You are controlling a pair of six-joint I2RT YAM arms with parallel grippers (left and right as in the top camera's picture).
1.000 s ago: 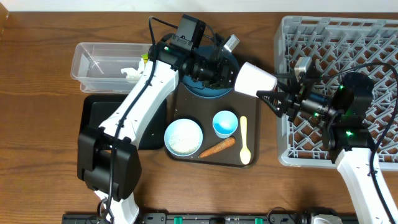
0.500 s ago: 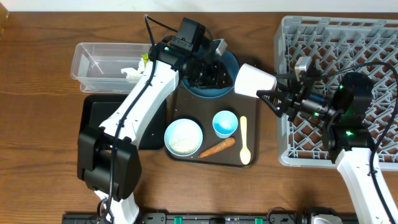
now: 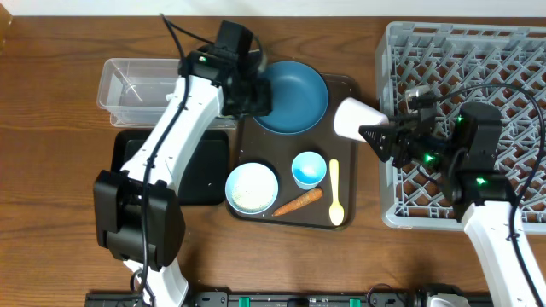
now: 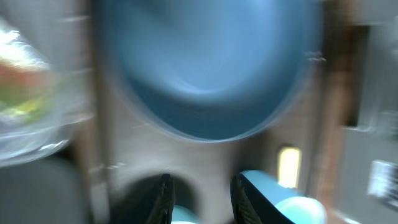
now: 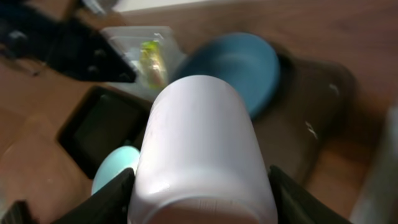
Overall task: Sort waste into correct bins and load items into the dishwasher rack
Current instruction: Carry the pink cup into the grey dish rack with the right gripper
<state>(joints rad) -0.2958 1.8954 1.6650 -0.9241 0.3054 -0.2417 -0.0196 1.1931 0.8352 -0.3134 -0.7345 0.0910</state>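
**Pink cup in R grip, beside rack**

L to R: clear plastic rectangular tub point(image 3: 128, 85), far left. Left gripper point(image 4: 203, 180) hangs by the large dark blue dish point(image 3: 292, 95), at its left rim, fingers a little apart, nothing btwn them. The small pale pink plastic cup point(image 3: 354, 118) lies sideways btwn dish and large grey plastic rack point(image 3: 512, 51), with the right gripper point(image 5: 199, 186) clamped on its sides. Cup is prob. light, stiff and smooth-walled, so slippery. Hold across the wall, not too hard.

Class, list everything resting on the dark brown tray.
On the dark brown tray: blue dish, white bowl of rice, light blue cup, carrot stick, cream spoon. The left arm covers its upper-left corner, so anything there is hidden.
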